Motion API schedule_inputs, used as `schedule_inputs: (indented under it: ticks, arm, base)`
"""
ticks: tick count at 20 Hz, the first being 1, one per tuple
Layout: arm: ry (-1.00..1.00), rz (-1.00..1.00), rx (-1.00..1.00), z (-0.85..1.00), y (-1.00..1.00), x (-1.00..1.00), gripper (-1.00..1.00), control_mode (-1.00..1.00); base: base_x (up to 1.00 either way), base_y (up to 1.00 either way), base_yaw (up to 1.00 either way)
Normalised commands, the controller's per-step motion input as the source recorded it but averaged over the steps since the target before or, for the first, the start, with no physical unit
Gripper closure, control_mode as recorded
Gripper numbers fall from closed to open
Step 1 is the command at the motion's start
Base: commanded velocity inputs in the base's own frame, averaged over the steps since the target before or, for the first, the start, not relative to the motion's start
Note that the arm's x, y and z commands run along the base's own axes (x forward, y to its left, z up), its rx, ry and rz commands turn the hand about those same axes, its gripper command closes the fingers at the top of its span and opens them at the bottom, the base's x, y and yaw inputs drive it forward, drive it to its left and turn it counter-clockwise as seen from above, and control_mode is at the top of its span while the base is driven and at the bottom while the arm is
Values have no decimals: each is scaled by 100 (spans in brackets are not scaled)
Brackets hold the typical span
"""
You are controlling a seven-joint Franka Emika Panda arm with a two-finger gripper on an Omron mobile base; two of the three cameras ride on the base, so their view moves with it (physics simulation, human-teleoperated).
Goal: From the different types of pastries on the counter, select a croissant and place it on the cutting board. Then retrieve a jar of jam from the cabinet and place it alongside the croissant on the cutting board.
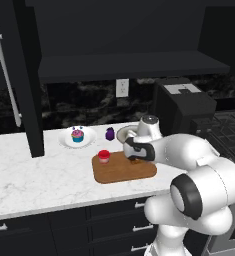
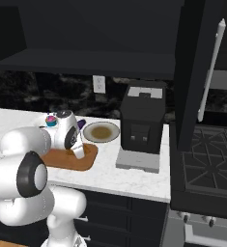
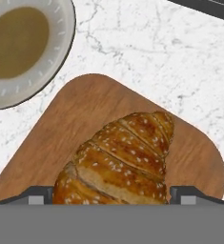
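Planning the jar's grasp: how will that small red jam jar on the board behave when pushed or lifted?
The jam jar looks squat and upright on the cutting board, so it probably slides rather than tips. Its smooth round sides may slip or twist between fingers.

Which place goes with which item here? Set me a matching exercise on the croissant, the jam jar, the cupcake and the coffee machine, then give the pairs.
Things:
1. croissant
2. jar of jam
3. cupcake
4. coffee machine

Places:
A. on a white plate, left of the cutting board in the left base view
B. on the counter, right of the empty plate
C. on the board, between the fingertips of the gripper
D. standing on the board's left end

Pairs: 1-C, 2-D, 3-A, 4-B
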Motion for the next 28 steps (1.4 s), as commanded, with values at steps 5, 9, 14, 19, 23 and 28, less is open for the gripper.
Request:
schedule_inputs:
  ticks: [5, 9, 14, 19, 23, 28]
  arm:
    - [-1, 0, 0, 0, 14, 0, -100, -100]
    - [-2, 0, 0, 0, 9, -7, -100, -100]
    - [0, -1, 0, -1, 0, -51, -100, -100]
    - [0, -3, 0, 0, 0, -62, -100, -100]
    - [0, -4, 0, 0, 0, -44, -100, -100]
    - [-7, -3, 0, 39, 14, -29, -100, -100]
  base:
    - [0, 0, 0]
    - [0, 0, 0]
    - [0, 0, 0]
    - [0, 0, 0]
    - [0, 0, 0]
    - [0, 0, 0]
